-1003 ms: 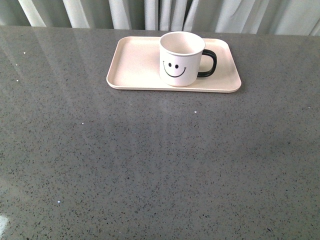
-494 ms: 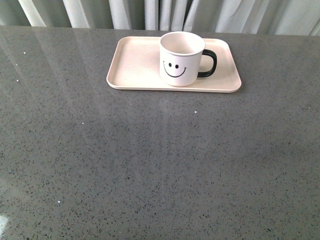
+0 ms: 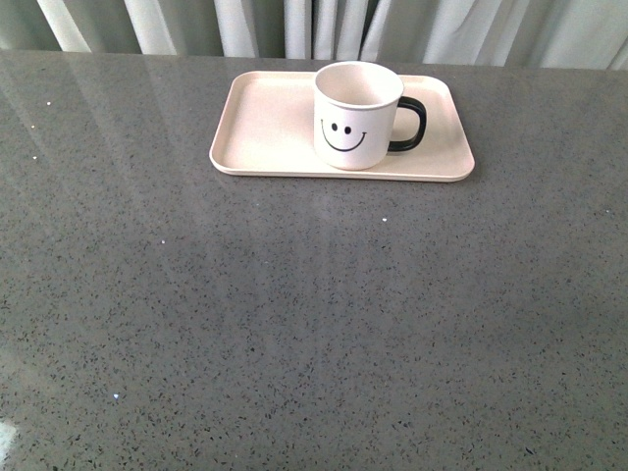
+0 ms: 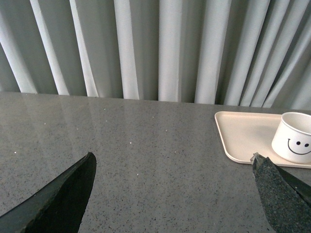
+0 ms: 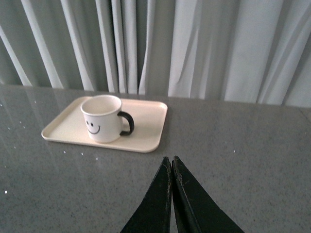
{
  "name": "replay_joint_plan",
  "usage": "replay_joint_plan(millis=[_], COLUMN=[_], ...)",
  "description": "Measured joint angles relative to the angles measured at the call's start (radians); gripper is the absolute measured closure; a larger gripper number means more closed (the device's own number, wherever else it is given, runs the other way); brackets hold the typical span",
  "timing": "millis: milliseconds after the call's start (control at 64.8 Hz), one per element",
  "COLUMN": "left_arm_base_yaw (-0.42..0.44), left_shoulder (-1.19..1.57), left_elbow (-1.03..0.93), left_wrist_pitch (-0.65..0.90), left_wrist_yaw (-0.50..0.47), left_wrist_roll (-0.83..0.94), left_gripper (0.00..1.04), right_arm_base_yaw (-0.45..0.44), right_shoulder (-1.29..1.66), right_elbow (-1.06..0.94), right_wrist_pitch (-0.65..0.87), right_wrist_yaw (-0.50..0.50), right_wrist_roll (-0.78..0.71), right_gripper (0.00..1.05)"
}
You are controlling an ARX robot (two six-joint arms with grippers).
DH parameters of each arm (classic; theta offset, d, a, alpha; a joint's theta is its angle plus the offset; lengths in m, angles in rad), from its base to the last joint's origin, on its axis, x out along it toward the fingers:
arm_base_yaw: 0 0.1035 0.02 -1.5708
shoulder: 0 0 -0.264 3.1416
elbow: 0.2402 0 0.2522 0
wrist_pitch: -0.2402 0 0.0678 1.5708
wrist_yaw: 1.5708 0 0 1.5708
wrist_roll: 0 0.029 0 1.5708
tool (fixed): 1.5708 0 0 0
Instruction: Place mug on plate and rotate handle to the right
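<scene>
1. Left gripper (image 4: 170, 194): seen only in the left wrist view. Its two dark fingers stand far apart at opposite lower corners of that view, with bare counter between them. The jaws are spread wide and hold nothing.

2. Right gripper (image 5: 172, 167): seen only in the right wrist view. Its two black fingers meet tip to tip with only a hairline seam between them. The jaws are closed on nothing and sit above the counter, well apart from the tray.

3. Neither arm appears in the front view.

4. Mug (image 3: 356, 115): a white mug with a black smiley face, standing upright on the plate (image 3: 265, 128). It rests right of the plate's centre and toward the near edge, fully within the raised rim. The smiley face is turned toward the robot. The interior shows pale; any contents cannot be made out.

5. Handle (image 3: 410, 125): a glossy black loop projecting from the mug's right side in the front view, lying over the plate's surface and short of its right rim.

6. Plate: a pale pink-beige rectangular tray with rounded corners, lying flat at the far centre of the counter, its long side running left to right. The left half is bare.

7. Countertop (image 3: 294, 324): grey speckled stone, glossy, with streaked reflections.

8. Curtain (image 3: 294, 25): pale pleated fabric hanging directly behind the counter's far edge.
</scene>
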Motion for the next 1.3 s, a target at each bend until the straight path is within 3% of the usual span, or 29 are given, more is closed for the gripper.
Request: replay_joint_plan(millis=[370,741,880,1297], left_arm_base_yaw=[0.000,0.000,0.000,0.000], left_shoulder=[0.000,0.000,0.000,0.000], left_elbow=[0.000,0.000,0.000,0.000], left_wrist_pitch=[0.000,0.000,0.000,0.000], left_wrist_yaw=[0.000,0.000,0.000,0.000], left_wrist_roll=[0.000,0.000,0.000,0.000], left_gripper=[0.09,0.09,0.09,0.09], right_arm_base_yaw=[0.000,0.000,0.000,0.000], right_shoulder=[-0.029,-0.029,-0.029,-0.029], right_elbow=[0.000,0.000,0.000,0.000], right_wrist_pitch=[-0.010,-0.011,-0.011,-0.011], right_wrist_yaw=[0.000,0.000,0.000,0.000], right_wrist_roll=[0.000,0.000,0.000,0.000], right_gripper=[1.00,0.37,0.08,0.09])
